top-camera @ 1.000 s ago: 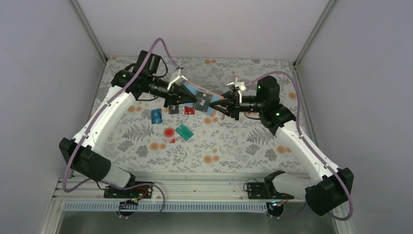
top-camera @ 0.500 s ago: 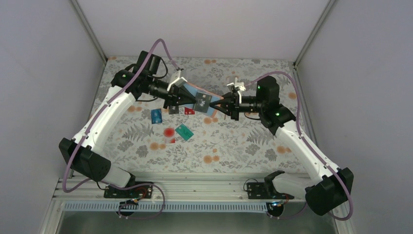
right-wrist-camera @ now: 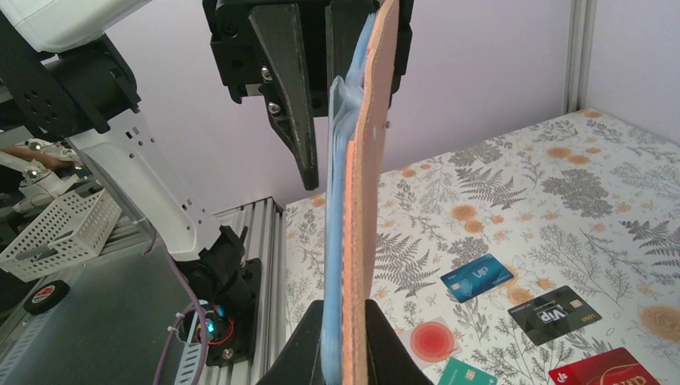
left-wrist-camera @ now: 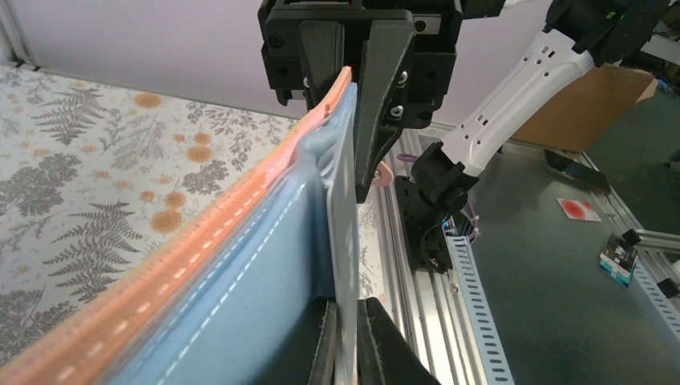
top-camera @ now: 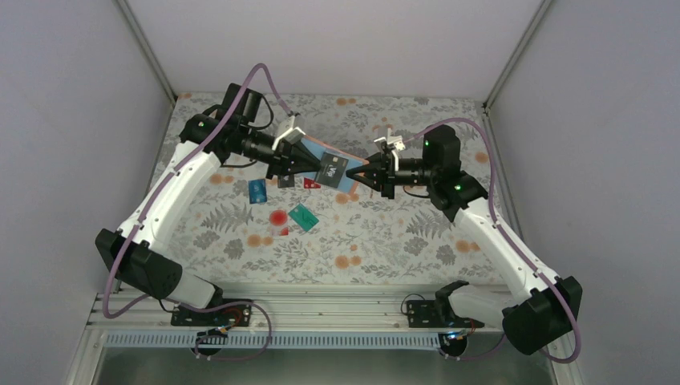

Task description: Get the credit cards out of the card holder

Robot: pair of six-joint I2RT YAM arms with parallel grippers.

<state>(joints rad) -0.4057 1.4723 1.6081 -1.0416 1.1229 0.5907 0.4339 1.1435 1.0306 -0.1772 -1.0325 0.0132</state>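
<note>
The card holder (top-camera: 346, 172), blue inside and salmon outside, hangs in the air between both arms. My right gripper (top-camera: 366, 175) is shut on its right end; in the right wrist view the holder (right-wrist-camera: 357, 200) stands edge-on between the jaws (right-wrist-camera: 345, 311). My left gripper (top-camera: 313, 167) is starting to open around a black card (top-camera: 332, 168) that sticks out of the holder; in the left wrist view this card (left-wrist-camera: 345, 224) is edge-on beside the blue pocket (left-wrist-camera: 240, 273). On the table lie a blue card (top-camera: 257, 191), a black card (top-camera: 286, 181), a red card (top-camera: 312, 183), a teal card (top-camera: 303, 216) and a pale card with a red dot (top-camera: 278, 218).
The loose cards lie on the floral cloth (top-camera: 385, 233) below and left of the holder, and show in the right wrist view, such as the blue card (right-wrist-camera: 476, 277) and the black card (right-wrist-camera: 554, 314). Grey walls enclose the table. A metal rail (top-camera: 337, 309) runs along the near edge.
The left gripper and the held black card have shifted slightly to the left. The cards on the table have not moved.
</note>
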